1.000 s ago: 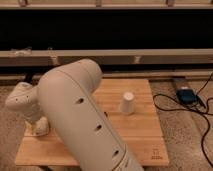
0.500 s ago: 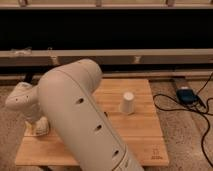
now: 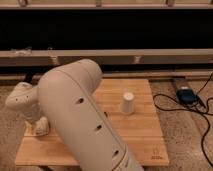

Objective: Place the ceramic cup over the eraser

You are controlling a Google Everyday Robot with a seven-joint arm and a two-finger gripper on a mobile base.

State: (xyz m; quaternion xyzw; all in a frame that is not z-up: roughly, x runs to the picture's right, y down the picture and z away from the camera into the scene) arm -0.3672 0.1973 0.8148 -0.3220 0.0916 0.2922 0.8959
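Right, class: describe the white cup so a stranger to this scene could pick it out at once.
Find the wooden board on the floor. The cup stands on its right half, clear of the cream robot arm, whose gripper rests at the board's left edge. It is small, white, tapered and handle-free, unlike the dark box beside the board.

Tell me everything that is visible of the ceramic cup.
The cup is small, plain white, without a handle, and smooth like ceramic. It stands upright, narrow end up, on the wooden board, right of its middle. Only the board touches it. The gripper is far off, at the board's left edge.
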